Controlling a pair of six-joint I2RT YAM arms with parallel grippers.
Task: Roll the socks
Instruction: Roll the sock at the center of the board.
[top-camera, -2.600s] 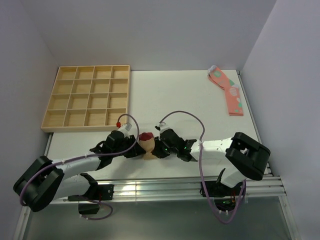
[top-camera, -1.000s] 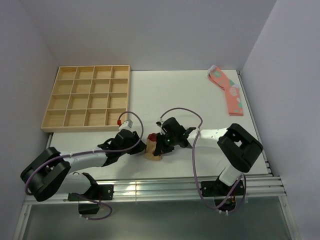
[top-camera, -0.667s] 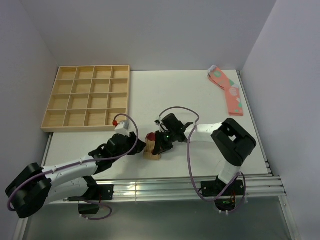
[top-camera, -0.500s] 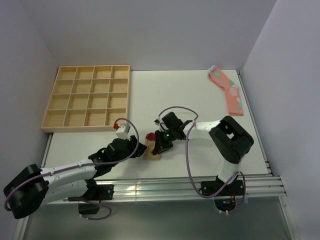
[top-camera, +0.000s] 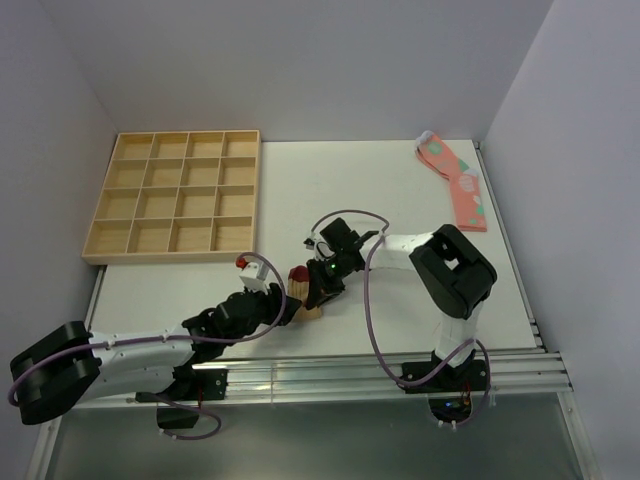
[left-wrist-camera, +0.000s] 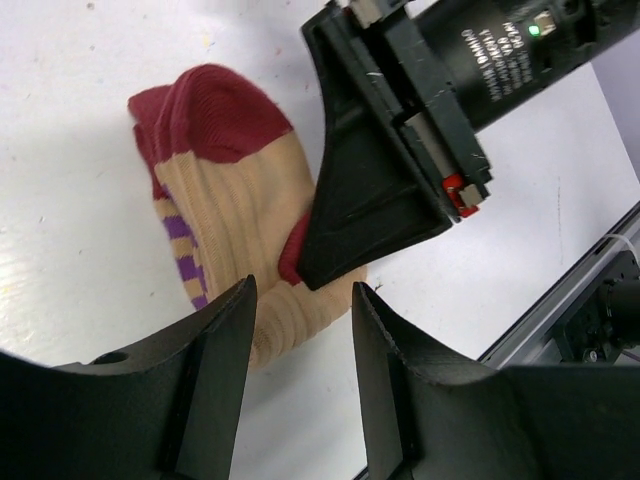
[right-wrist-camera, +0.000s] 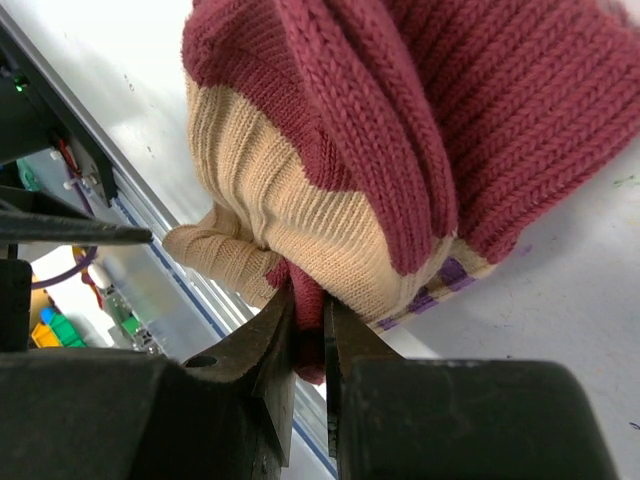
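The rolled sock (top-camera: 302, 291) (left-wrist-camera: 215, 215) (right-wrist-camera: 400, 150), tan with maroon ends and purple stripes, is lying at about 6 o'clock on the white table (top-camera: 350, 190), close to its near edge. The right gripper (top-camera: 318, 288) (right-wrist-camera: 308, 322) (left-wrist-camera: 312, 268) is reaching in from the sock's 2 o'clock and is clenching a maroon fold at the underside of the bundle. The left gripper (top-camera: 280, 306) (left-wrist-camera: 301, 290) is sitting at the sock's 8 o'clock with its fingers (left-wrist-camera: 215, 360) spread and grasping nothing, their tips just beside the tan end. A wooden compartment tray (top-camera: 165, 256) is resting at 10 o'clock, and a pair of pink socks (top-camera: 458, 185) is lying flat at 2 o'clock.
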